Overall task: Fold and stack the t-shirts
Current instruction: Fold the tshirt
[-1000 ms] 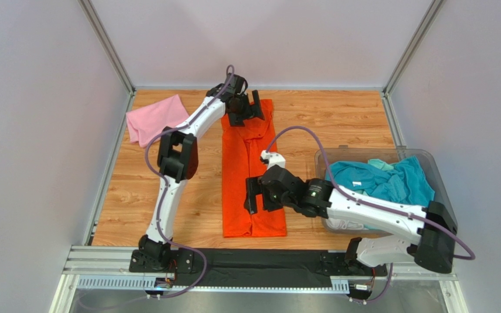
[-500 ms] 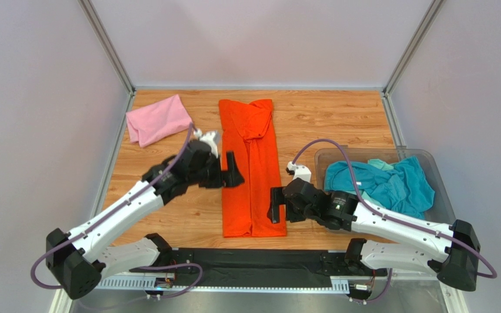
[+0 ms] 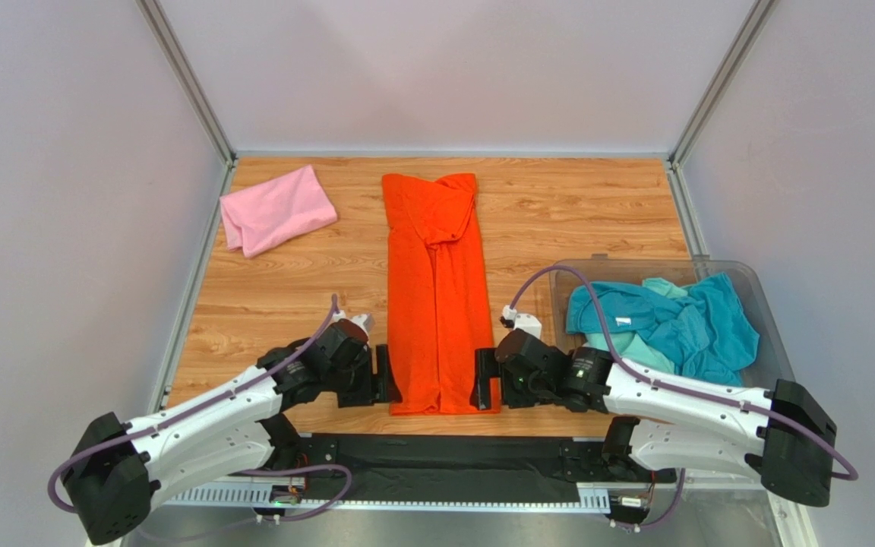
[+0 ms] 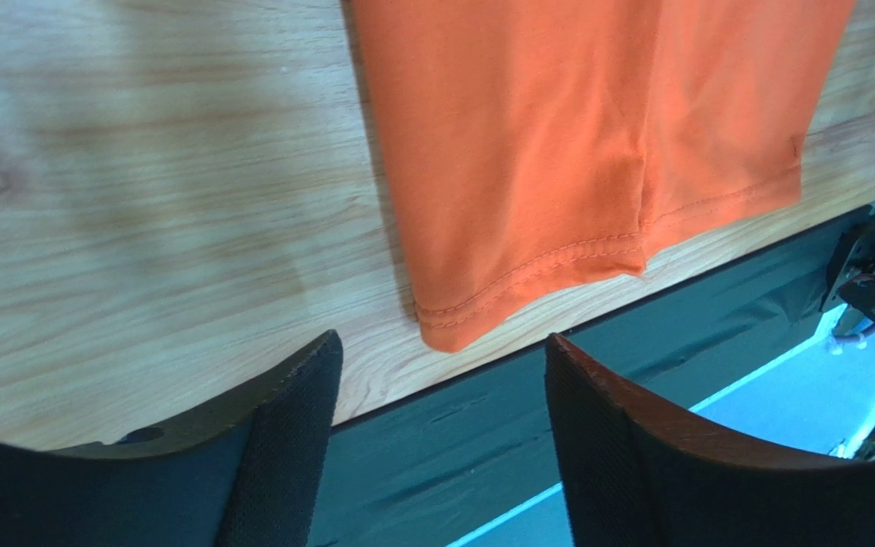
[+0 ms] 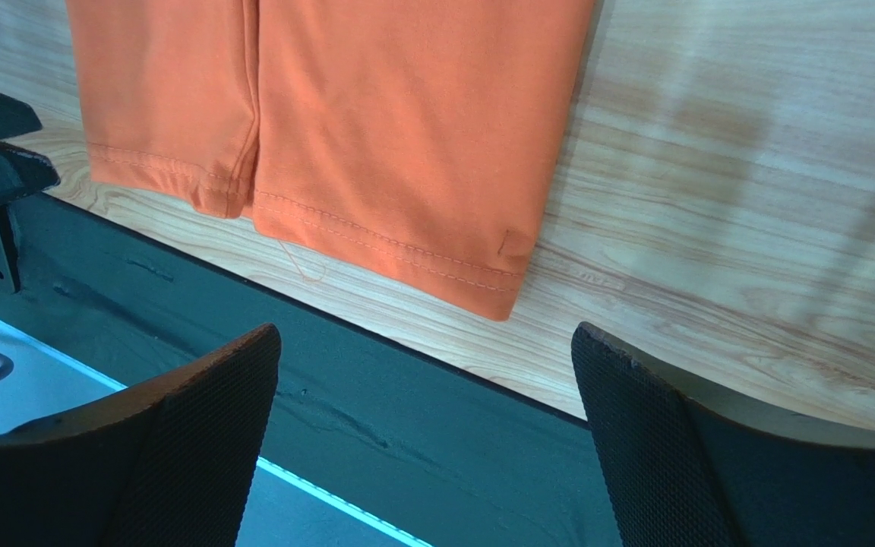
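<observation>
Two arms are both parked low at the near edge of the light wooden tabletop [image 3: 590, 217], one on each side of the bright orange t-shirt [image 3: 436, 291], which is laid out flat in a long narrow strip running from the far side down the middle toward the arm bases. Left gripper [image 3: 383, 376] sits just off the near left hem corner, fingers spread apart with nothing between them but bare wood and that corner up ahead. Right gripper [image 3: 482, 380] is just beside the near right corner, spread even wider, also holding nothing. Over in the far left corner there's a folded light pink t-shirt [image 3: 277, 211], well away from the orange one. On the right, the clear plastic bin [image 3: 739, 271] holds crumpled teal t-shirts [image 3: 693, 325].
</observation>
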Available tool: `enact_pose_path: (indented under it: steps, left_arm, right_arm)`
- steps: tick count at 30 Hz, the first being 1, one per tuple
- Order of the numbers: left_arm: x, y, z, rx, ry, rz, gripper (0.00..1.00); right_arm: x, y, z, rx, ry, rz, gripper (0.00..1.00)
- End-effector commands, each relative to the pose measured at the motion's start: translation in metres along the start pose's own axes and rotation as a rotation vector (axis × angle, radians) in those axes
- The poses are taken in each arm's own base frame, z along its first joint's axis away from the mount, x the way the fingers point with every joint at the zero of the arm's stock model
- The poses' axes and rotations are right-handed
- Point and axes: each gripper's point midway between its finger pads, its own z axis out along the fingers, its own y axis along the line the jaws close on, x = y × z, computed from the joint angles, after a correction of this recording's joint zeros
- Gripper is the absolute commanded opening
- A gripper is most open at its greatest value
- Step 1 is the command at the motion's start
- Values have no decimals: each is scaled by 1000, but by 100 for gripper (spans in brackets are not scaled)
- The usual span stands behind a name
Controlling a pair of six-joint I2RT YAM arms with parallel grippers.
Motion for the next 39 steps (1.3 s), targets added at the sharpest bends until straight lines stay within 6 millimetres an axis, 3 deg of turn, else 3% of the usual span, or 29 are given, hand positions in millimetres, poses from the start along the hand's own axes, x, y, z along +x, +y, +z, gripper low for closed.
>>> enact_pose_path:
  steps: [1, 8, 11, 13, 16, 17, 18, 31, 36, 37, 39]
  left_arm:
    - [2, -11, 8, 50, 16, -12, 68]
    - [13, -10, 20, 44, 63, -6, 50]
    - [17, -6, 24, 18, 85, -5, 34]
    - [18, -2, 28, 8, 82, -6, 31]
    - [17, -2, 32, 0, 86, -4, 16]
    - [19, -2, 34, -5, 99, -3, 4]
    - [18, -4, 33, -2, 103, -3, 0]
    - [21, 7, 27, -18, 85, 20, 0]
    - [21, 8, 28, -17, 87, 37, 0]
    - [22, 8, 28, -15, 91, 37, 0]
    - [24, 8, 27, -15, 101, 40, 0]
  right_arm:
    - [-5, 15, 4, -53, -27, 41, 99]
    - [-5, 11, 8, -50, -47, 75, 99]
    - [-3, 9, 9, -54, -49, 88, 99]
    - [-1, 8, 9, -57, -46, 92, 99]
    - [2, 8, 10, -62, -35, 93, 97]
    - [3, 9, 10, -67, -28, 91, 96]
    - [5, 8, 11, -61, -23, 90, 94]
    - [11, -6, 29, 29, 0, 72, 62]
    - [18, -8, 40, 50, 33, 73, 38]
    - [19, -8, 41, 49, 37, 76, 29]
    - [22, -8, 39, 47, 42, 74, 24]
